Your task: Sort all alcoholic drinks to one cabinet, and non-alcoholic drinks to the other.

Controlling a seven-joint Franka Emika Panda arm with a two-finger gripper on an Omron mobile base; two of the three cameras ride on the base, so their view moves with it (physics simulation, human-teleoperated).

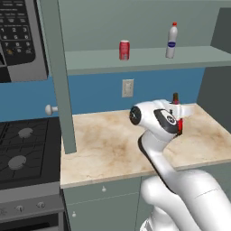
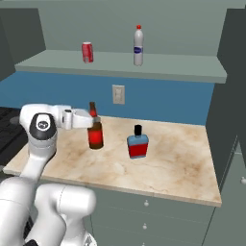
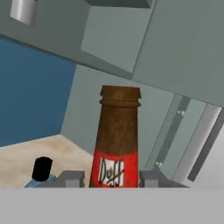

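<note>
Beer bottle (image 2: 95,131): it is held upright in the gripper, off the counter (image 2: 182,163), to the left of the flat bottle (image 2: 138,143) and in front of it, away from the wall. It is slim brown glass with a red label, so I judge it stiff, smooth and breakable, with most of its weight in the wide lower body. A tall narrow thing like this would tip easily if pushed near the top. The best hold is probably on the shoulder or upper body at the label, where the sides are still broad enough for the pads, rather than on the thin neck.

The gripper (image 2: 94,119) comes in level from the left at about that height. In the hand view the two fingertips (image 3: 71,178) stand on either side of the bottle (image 3: 116,146) at the label, set narrow and right against the glass; the jaws look clamped on it, though I cannot tell how firm the hold is. The bottle's base hangs in the air above the counter.

Above the bottle, on the open cabinet shelf (image 2: 182,69), stand the can (image 2: 87,52) and, to its right, the white bottle (image 2: 139,45), well apart from each other. The flat bottle stands untouched on the counter.
</note>
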